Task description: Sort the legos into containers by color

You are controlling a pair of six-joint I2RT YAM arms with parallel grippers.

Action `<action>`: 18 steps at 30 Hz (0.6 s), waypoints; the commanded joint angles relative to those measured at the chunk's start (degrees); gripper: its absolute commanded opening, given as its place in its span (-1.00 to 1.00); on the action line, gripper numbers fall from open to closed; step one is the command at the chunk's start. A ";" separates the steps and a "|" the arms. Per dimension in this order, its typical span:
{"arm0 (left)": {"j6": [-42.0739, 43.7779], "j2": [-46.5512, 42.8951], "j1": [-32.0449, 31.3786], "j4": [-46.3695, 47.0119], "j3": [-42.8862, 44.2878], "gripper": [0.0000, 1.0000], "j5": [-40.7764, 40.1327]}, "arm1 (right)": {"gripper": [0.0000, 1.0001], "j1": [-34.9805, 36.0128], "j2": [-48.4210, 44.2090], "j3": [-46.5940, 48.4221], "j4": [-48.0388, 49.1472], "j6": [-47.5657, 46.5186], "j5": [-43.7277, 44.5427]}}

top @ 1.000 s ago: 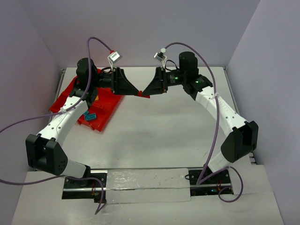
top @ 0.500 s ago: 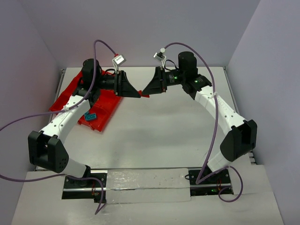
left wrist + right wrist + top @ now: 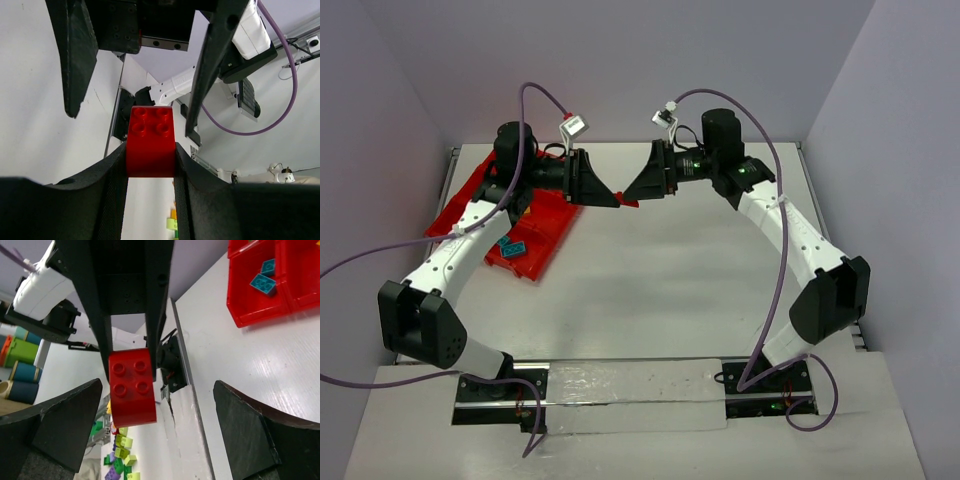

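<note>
My left gripper is shut on a red brick, studs facing outward, held in the air above the back middle of the table. In the top view the left gripper meets my right gripper tip to tip, with a sliver of the red brick between them. My right gripper is open, its fingers spread wide on either side of the red brick without touching it. The red tray lies at the back left under the left arm, with cyan bricks in one compartment.
The tray and its cyan bricks also show in the right wrist view. A heap of green, yellow and purple bricks lies far off beyond the table's near edge, hidden from the top view. A white strip runs between the arm bases.
</note>
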 commanded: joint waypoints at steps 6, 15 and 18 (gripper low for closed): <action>8.02 -0.20 5.07 -12.72 5.48 -1.00 -5.26 | 1.00 -4.84 -4.15 2.95 -8.59 -5.93 8.34; 7.26 5.78 19.77 -33.41 16.28 -1.00 -52.33 | 1.00 -8.34 -12.30 1.53 -16.65 -12.11 23.60; 5.83 9.67 20.34 -33.19 18.56 -1.00 -58.37 | 1.00 -8.34 -13.28 0.43 -16.70 -11.76 24.50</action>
